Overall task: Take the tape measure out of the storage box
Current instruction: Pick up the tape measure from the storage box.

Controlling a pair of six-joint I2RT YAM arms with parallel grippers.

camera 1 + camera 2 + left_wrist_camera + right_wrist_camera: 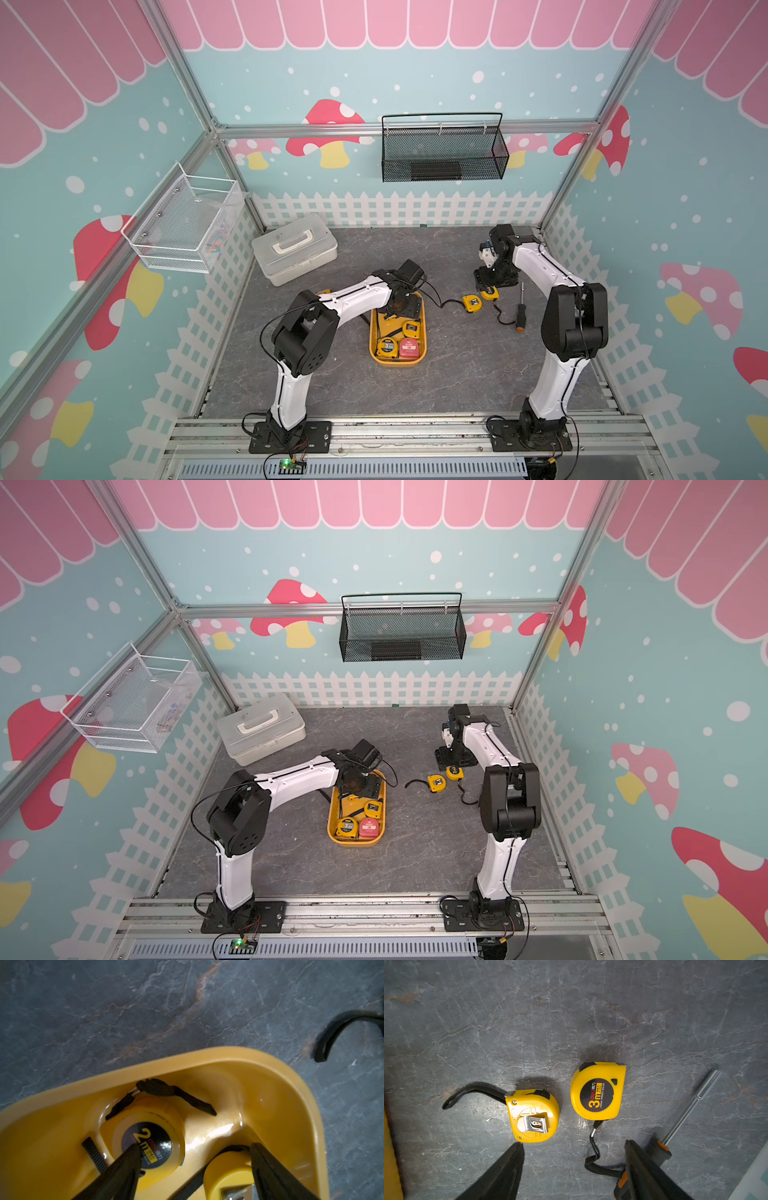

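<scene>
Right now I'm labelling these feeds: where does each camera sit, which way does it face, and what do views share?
Top views: high above the arm bases, facing down toward the back wall; left arm and right arm show whole.
Left wrist: looks down into the storage box at the 2m tape measure; open left gripper shows.
Right wrist: looks down at the 3m tape measure and screwdriver; open right gripper shows.
Shared: storage box and 3m tape measure also show in both top views.
</scene>
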